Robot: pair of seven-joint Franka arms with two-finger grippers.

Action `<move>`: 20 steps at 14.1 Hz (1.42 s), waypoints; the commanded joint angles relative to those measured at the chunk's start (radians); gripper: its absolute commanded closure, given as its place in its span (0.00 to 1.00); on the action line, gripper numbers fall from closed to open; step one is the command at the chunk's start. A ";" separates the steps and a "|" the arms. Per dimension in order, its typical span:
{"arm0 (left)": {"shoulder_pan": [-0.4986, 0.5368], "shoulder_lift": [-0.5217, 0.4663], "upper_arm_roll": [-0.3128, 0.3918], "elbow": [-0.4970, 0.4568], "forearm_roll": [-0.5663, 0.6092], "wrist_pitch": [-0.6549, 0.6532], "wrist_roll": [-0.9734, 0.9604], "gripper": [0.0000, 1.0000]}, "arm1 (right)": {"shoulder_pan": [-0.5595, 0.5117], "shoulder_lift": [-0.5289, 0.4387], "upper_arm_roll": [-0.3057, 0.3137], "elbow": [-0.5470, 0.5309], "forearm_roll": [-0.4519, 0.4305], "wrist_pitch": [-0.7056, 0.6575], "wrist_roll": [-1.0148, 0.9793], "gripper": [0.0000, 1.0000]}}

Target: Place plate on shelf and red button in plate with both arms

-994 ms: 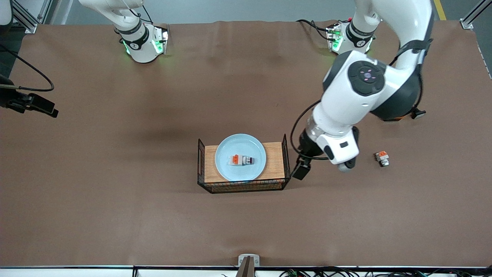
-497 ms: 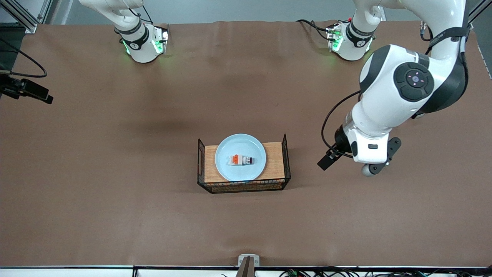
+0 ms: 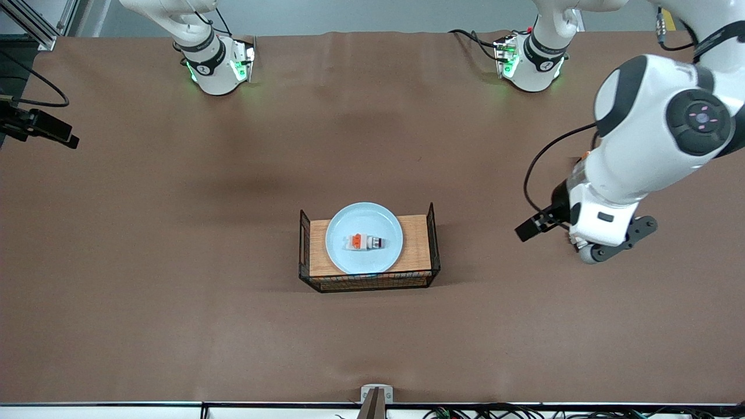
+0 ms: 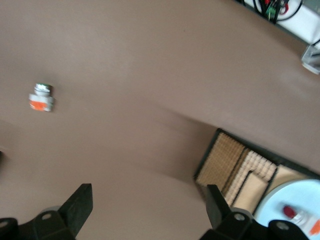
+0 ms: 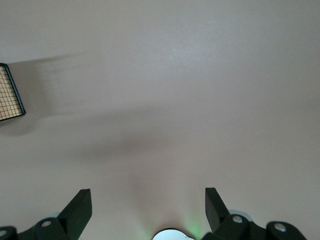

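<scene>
**Both tools released, button on the plate**

We see the plate (image 3: pixel 364 238) sitting on a wooden board in the wire basket (image 3: pixel 369 281), the red button (image 3: pixel 362 242) lying in it. The left tool (image 4: pixel 147 212) hangs spread wide and empty over bare bench (image 3: pixel 174 291), the basket off to one side, a silver-tipped switch (image 4: pixel 41 97) apart. The right tool (image 5: pixel 147 207) waits, fingers apart, empty. We read no writing.

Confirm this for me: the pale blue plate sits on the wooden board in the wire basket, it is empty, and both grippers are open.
One thing is wrong: the plate is not empty. The front view shows the red button lying on it. The rest holds: the plate sits on the wooden board in the wire basket, and the left gripper and right gripper are both open.
</scene>
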 commanded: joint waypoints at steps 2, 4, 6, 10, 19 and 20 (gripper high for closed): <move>0.077 -0.093 -0.010 -0.051 0.001 -0.089 0.189 0.00 | -0.018 -0.072 0.015 -0.082 0.015 0.059 0.000 0.00; 0.120 -0.154 -0.010 -0.117 0.000 -0.089 0.285 0.00 | -0.018 -0.076 0.013 -0.083 0.019 0.067 -0.012 0.00; 0.169 -0.210 -0.010 -0.183 -0.025 -0.086 0.378 0.00 | -0.018 -0.080 0.012 -0.085 0.019 0.078 -0.016 0.00; 0.226 -0.256 -0.008 -0.225 -0.056 -0.078 0.465 0.00 | -0.021 -0.083 0.007 -0.085 0.021 0.083 -0.077 0.00; 0.224 -0.262 -0.007 -0.159 -0.043 -0.049 0.466 0.00 | -0.007 -0.149 0.006 -0.148 0.019 0.115 -0.083 0.00; 0.224 -0.274 -0.007 -0.168 -0.043 -0.049 0.466 0.00 | -0.007 -0.155 0.006 -0.166 0.019 0.127 -0.083 0.00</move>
